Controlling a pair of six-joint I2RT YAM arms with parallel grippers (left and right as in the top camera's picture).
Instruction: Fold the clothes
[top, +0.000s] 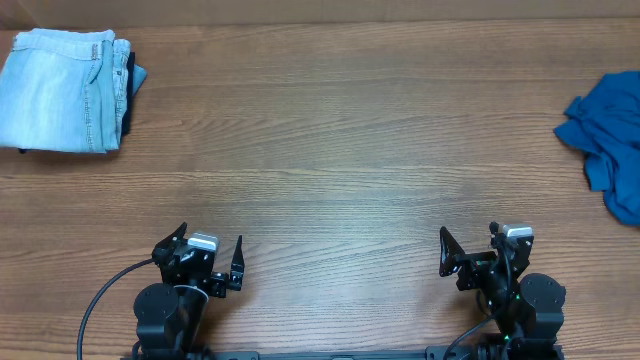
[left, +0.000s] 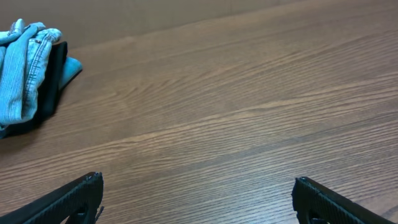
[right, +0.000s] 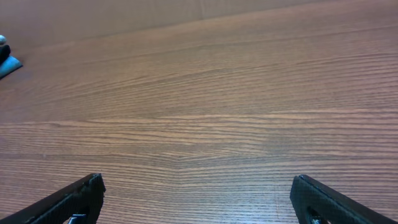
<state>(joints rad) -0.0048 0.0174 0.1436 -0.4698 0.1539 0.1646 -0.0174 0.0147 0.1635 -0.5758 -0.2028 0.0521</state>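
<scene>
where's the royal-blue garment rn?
The royal-blue garment lies crumpled at the right edge of the table in the overhead view, partly cut off, beyond the right claw; the denim pile sits far left.

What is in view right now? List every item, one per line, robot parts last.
denim shorts: one folded stack, number of pieces unclear, pale washed blue, far left corner of the table
navy garment: one, dark navy, under the denim stack, edge showing on its right side
royal-blue garment: one, royal blue, crumpled at the right edge, partly out of frame
table: one, brown wood grain, under everything
cable: one, black, curving from the left arm's base
left arm: one, black, near edge on the left, jaws wide open and empty
right arm: one, black, near edge on the right, jaws wide open and empty
</scene>
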